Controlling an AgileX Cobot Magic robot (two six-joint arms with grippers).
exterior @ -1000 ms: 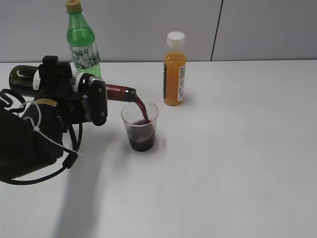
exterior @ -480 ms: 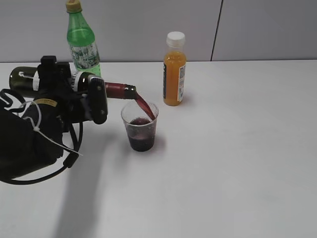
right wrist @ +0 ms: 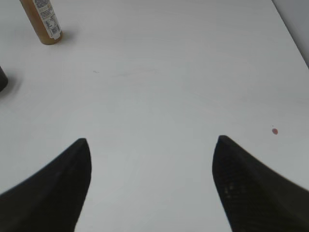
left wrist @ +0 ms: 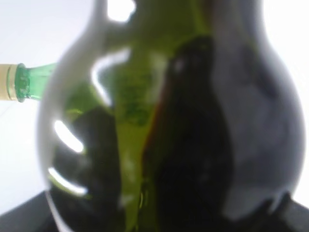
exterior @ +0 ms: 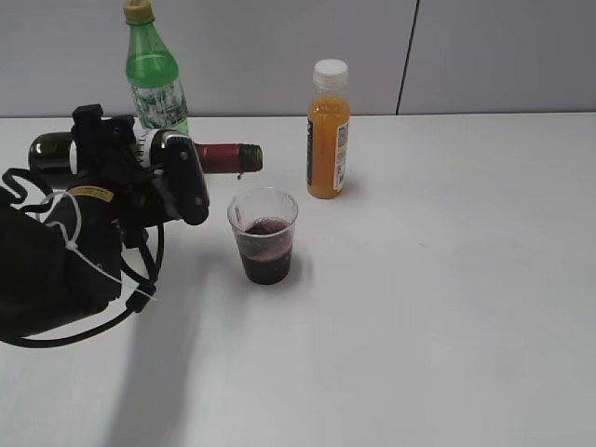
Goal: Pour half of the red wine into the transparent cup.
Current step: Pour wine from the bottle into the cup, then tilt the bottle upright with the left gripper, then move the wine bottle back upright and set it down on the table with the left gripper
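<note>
My left gripper (exterior: 168, 182) is shut on the dark wine bottle (exterior: 223, 156) and holds it about level, its maroon neck pointing right, mouth just above and left of the transparent cup (exterior: 264, 235). No stream runs; a drop hangs at the mouth. The cup stands upright, about half full of red wine (exterior: 266, 259). In the left wrist view the bottle's dark body (left wrist: 193, 125) fills the frame, blurred. My right gripper (right wrist: 150, 145) is open and empty over bare table, and does not show in the exterior view.
A green plastic soda bottle (exterior: 155, 79) stands at the back left; its neck also shows in the left wrist view (left wrist: 29, 82). A small orange juice bottle (exterior: 329, 130) stands behind and right of the cup, and shows in the right wrist view (right wrist: 42, 21). A small red spot (right wrist: 274, 131) marks the white table.
The left gripper has tipped the wine bottle back from a downward tilt to about level and raised its mouth. The stream into the cup has stopped.
</note>
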